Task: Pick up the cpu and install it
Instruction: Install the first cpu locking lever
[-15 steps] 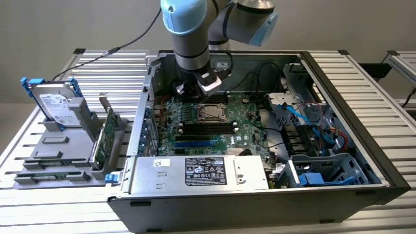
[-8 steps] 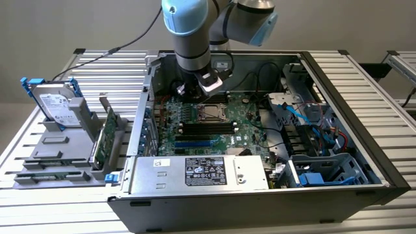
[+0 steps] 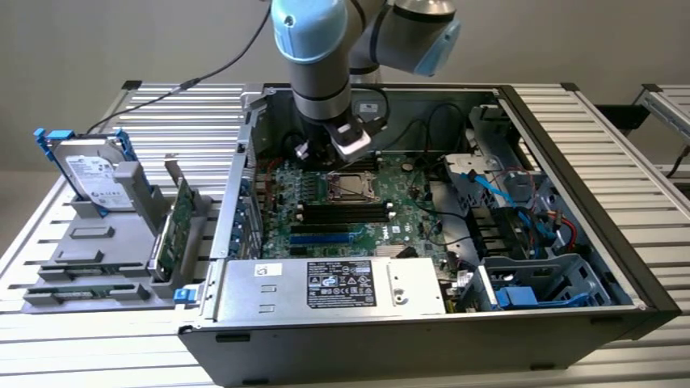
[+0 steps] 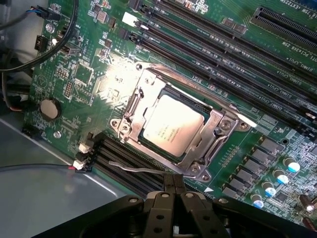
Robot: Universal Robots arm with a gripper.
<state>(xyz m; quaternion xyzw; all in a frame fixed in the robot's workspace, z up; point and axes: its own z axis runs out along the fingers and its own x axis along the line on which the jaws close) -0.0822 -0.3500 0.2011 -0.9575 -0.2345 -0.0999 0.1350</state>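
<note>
Pincer (image 4: 173,191) is closed, fingers (image 4: 169,184) pressed together with nothing between them, tips just above the socket's (image 4: 173,126) edge by the lever wire (image 4: 136,168). Cpu (image 4: 172,126) sits flat in the socket, metal top up, framed by the load plate; pincer isn't touching it. Bright glare on the board (image 4: 94,79) next to the socket. RAM slots (image 4: 213,54) run along the far side of the socket, more black slots (image 4: 124,161) on the near side. Coin cell (image 4: 49,108) and black cables (image 4: 34,54) off toward the case wall.

Exterior view: arm (image 3: 323,65) reaches down into the open case (image 3: 582,202), its pincer (image 3: 336,152) hanging right over the socket (image 3: 353,185) on the board (image 3: 345,214). PSU box (image 3: 334,287) with black sticker at the case's near edge, blue-cabled drive cage (image 3: 534,283) on the exterior view's right. Outside the case, on the exterior view's left, a hard drive (image 3: 92,174) with blue bracket stands in a grey holder (image 3: 92,250) on the slatted surface (image 3: 625,137), with a card (image 3: 178,226) upright beside it.
</note>
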